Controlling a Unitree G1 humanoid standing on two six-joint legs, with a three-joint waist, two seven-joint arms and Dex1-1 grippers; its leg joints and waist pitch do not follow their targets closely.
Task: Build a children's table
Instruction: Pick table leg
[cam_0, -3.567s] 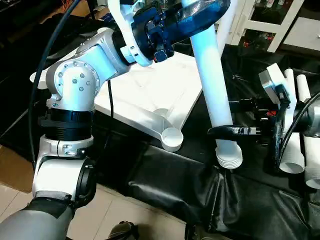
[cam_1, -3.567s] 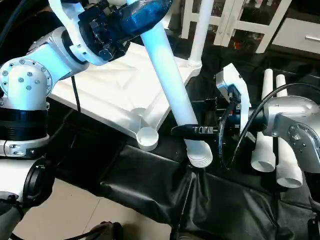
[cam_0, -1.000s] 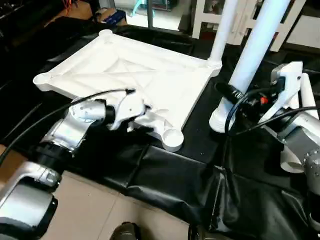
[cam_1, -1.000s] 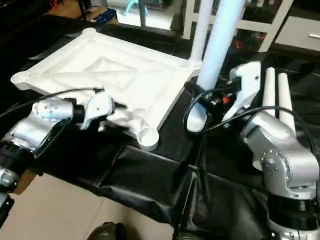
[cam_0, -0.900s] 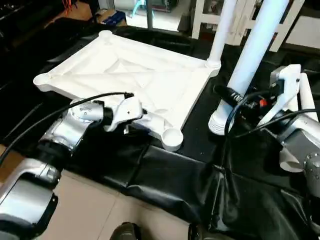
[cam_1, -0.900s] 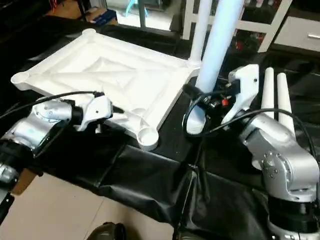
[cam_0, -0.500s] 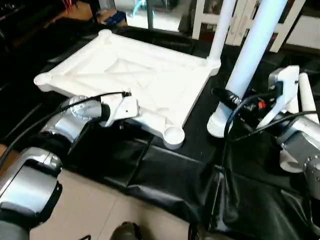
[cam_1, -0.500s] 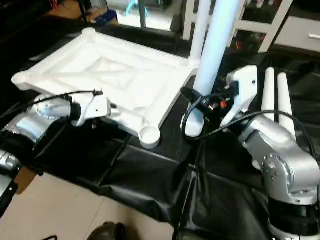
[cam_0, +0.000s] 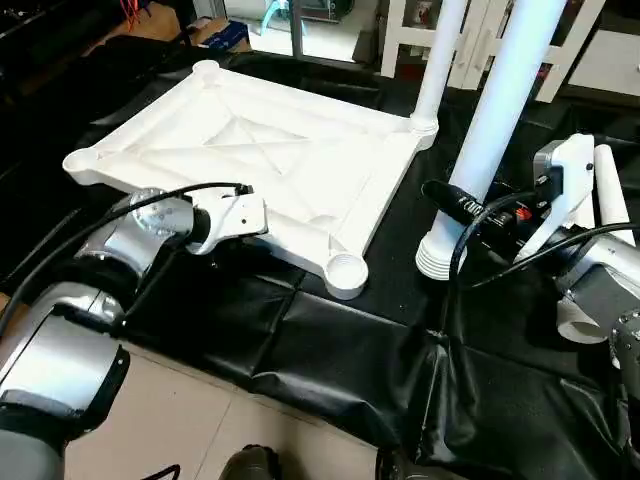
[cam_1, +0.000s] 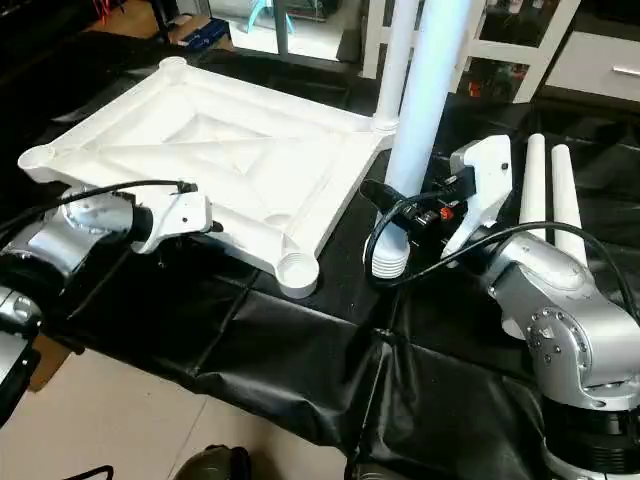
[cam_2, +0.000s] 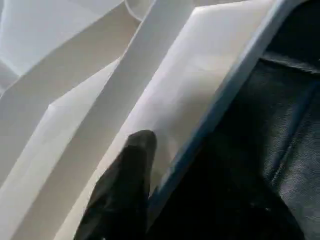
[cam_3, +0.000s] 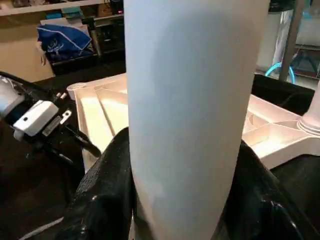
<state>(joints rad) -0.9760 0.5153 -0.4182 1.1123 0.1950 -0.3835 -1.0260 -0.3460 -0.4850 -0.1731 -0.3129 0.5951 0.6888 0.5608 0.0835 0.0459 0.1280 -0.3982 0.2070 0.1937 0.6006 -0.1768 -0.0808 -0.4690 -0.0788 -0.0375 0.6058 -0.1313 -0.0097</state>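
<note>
The white tabletop (cam_0: 280, 150) lies underside up on the black cloth, its X ribs showing. One white leg (cam_0: 440, 60) stands in its far right corner socket. The near right socket (cam_0: 347, 272) is empty. My left gripper (cam_0: 262, 228) sits at the tabletop's near edge; in the left wrist view one black finger (cam_2: 131, 170) lies inside the rim. My right gripper (cam_0: 455, 205) is shut on a second leg (cam_0: 495, 110), held nearly upright. Its ribbed lower end is at the cloth just right of the tabletop. Black fingers (cam_3: 107, 185) flank that leg (cam_3: 190, 100).
Two spare legs (cam_1: 550, 200) lie side by side on the black-draped work table (cam_0: 350, 370) behind my right arm. White furniture (cam_0: 580, 50) stands at the back. The table's front edge drops to a tiled floor (cam_0: 180, 420). A black cable runs along my left forearm.
My left gripper has slid left along the tabletop's near edge, away from the near right socket, and its jaws have narrowed. The held leg has barely moved.
</note>
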